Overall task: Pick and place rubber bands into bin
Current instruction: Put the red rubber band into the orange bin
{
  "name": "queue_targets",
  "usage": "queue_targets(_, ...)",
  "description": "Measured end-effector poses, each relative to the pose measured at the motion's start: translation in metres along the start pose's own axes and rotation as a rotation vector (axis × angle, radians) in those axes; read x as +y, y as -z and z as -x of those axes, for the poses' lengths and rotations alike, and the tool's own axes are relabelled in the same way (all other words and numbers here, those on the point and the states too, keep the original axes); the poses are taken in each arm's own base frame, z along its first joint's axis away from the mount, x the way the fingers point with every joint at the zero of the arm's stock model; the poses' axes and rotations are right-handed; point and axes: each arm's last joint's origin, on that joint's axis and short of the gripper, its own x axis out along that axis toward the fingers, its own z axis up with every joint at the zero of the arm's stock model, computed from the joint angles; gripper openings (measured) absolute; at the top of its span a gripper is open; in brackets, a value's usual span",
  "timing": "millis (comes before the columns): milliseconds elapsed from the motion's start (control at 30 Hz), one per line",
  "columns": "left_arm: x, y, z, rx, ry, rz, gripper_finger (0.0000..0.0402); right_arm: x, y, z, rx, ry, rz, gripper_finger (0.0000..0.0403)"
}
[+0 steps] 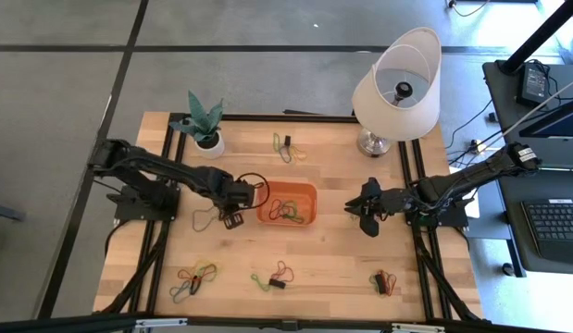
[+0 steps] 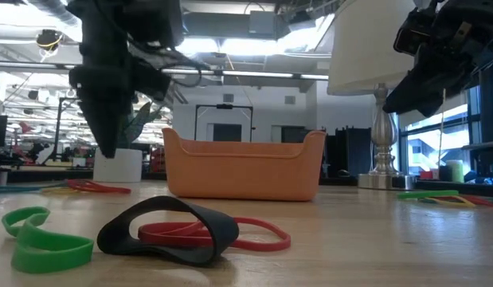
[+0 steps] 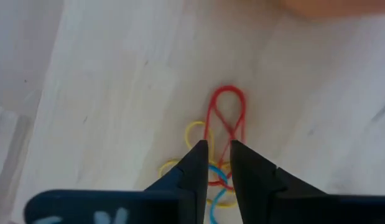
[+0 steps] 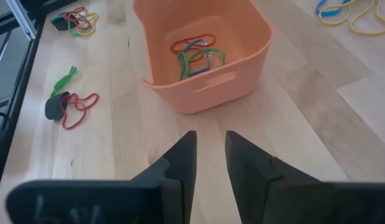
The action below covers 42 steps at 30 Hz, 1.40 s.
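Open workshop beyond a wooden table [image 1: 332,268]. Lamp [image 1: 397,88] at 1 o'clock, potted plant [image 1: 205,120] at 11. Orange bin [image 1: 288,203] at centre, a few rubber bands [image 4: 195,53] inside; more clusters [image 1: 195,280] along 6–7 o'clock and one at 12. Left gripper [image 1: 232,218] sits just at 9 o'clock of the bin, fingers a narrow gap apart over a red/yellow/blue tangle [image 3: 224,140], nothing clearly clamped. Right gripper [image 1: 365,215] waits at 3 o'clock, fingers slightly apart, empty.

No legible text, labels, numbers — none readable
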Motion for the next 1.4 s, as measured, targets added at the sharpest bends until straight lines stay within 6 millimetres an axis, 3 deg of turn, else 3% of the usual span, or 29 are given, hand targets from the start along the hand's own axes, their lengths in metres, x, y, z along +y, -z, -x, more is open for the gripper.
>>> queue_targets(933,-0.007,-0.004,-0.045,0.163,-0.049,-0.201,0.0041,0.0,-0.001,0.0,-0.006,-0.003,-0.005,0.0088)
queue_targets(1067,-0.007,-0.004,-0.045,0.169,-0.037,-0.205,0.0007,0.001,-0.001,0.0,-0.009,-0.005,-0.007,0.0088)
queue_targets(1267,-0.005,-0.002,-0.036,0.16,-0.028,-0.172,0.0003,0.001,-0.001,0.0,-0.011,-0.006,-0.008,0.0088)
queue_targets(1400,-0.002,0.002,-0.02,0.148,-0.025,-0.104,0.0003,0.001,-0.001,0.0,-0.013,-0.008,-0.009,0.0088)
